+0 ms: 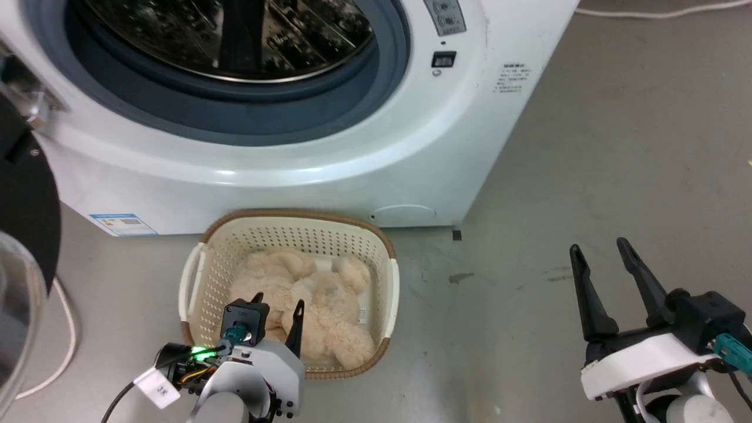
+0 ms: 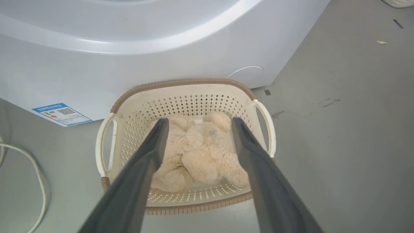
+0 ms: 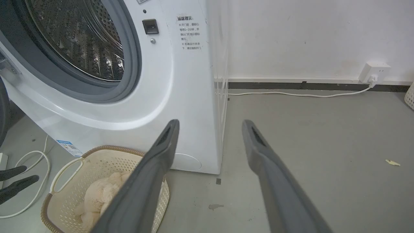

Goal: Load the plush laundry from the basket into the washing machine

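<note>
1. Rounded-rectangular cream plastic basket (image 1: 305, 238) with perforated sides, a brown woven-look rim and white handles. It stood upright on the grey concrete floor (image 1: 587, 147).

2. Fluffy cream-beige plush laundry (image 1: 317, 294), a lumpy bundle with long pile. It lay inside the basket, covering most of its bottom and sitting below the rim.

3. Large white front-loading washing machine (image 1: 352, 176). It stood directly behind the basket, its lower front panel just beside the far rim. The grey rubber door seal (image 1: 235, 111) and shiny perforated steel drum (image 1: 235, 35) were exposed. The black-rimmed clear bubble door (image 1: 23, 194) was swung open, up and to the left of the basket.

4. Left hand (image 1: 279, 299), with two long dark fingers. It hung over the near half of the basket, pointing down at the plush laundry. The fingers were spread with nothing gripped between them. Whether the tips touched the pile could not be told.

5. Right hand (image 1: 598, 245). It was held well apart to the right of the basket, over bare floor. The fingers were spread and held nothing.

6. White cable (image 1: 64, 329), looped on the floor to the left of the basket.
</note>
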Controlling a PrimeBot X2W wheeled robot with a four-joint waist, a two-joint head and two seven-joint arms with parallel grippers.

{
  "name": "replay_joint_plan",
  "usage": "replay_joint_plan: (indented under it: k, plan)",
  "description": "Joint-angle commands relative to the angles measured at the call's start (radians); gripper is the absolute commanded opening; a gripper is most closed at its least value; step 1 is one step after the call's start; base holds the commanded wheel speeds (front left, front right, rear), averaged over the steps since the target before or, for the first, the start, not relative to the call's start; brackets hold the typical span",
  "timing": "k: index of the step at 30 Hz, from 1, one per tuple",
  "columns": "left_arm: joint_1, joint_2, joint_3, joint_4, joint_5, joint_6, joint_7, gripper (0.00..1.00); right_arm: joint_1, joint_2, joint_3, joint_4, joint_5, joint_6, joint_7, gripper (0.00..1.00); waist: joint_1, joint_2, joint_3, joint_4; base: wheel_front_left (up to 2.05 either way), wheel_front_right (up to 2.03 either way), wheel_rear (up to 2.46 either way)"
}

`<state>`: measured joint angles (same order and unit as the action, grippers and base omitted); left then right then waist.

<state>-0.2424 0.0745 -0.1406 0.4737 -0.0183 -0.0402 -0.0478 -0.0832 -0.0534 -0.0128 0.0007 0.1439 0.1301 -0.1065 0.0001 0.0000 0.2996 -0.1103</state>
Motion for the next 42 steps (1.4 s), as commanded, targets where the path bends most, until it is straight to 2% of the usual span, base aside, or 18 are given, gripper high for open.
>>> replay_joint_plan:
  k: [1, 8, 17, 25, 34, 42]
  plan:
    - [-0.025, 0.004, -0.004, 0.031, -0.009, -0.008, 0.008, 1.0, -0.023, 0.001, 0.002, 0.005, 0.014, 0.0, -0.009, 1.0, -0.0001, 0.0, 0.016, -0.011, 0.0, 0.0, 0.0]
    - [-0.079, 0.029, -0.036, 0.132, -0.011, -0.019, 0.03, 1.0, -0.044, 0.002, 0.003, 0.007, 0.041, 0.0, -0.023, 1.0, -0.0001, 0.0, 0.069, -0.04, 0.0, 0.0, 0.0]
    - [-0.171, 0.052, -0.082, 0.236, 0.0, -0.01, 0.066, 1.0, -0.07, 0.002, 0.005, 0.009, 0.068, 0.0, -0.042, 1.0, -0.0001, 0.0, 0.14, -0.067, 0.0, 0.0, 0.0]
    - [-0.25, 0.065, -0.105, 0.328, -0.02, -0.023, 0.135, 1.0, -0.094, 0.002, 0.006, 0.014, 0.096, 0.0, -0.059, 1.0, -0.0001, 0.0, 0.2, -0.094, 0.0, 0.0, 0.0]
    - [-0.341, 0.063, -0.032, 0.425, -0.142, -0.022, 0.183, 1.0, -0.125, 0.002, 0.009, 0.022, 0.144, 0.0, -0.078, 1.0, -0.0001, 0.0, 0.276, -0.125, 0.0, 0.0, 0.0]
    - [-0.417, 0.085, -0.033, 0.498, -0.173, -0.002, 0.215, 1.0, -0.15, 0.002, 0.016, 0.034, 0.187, 0.0, -0.092, 1.0, -0.0001, 0.0, 0.336, -0.16, 0.0, 0.0, 0.0]
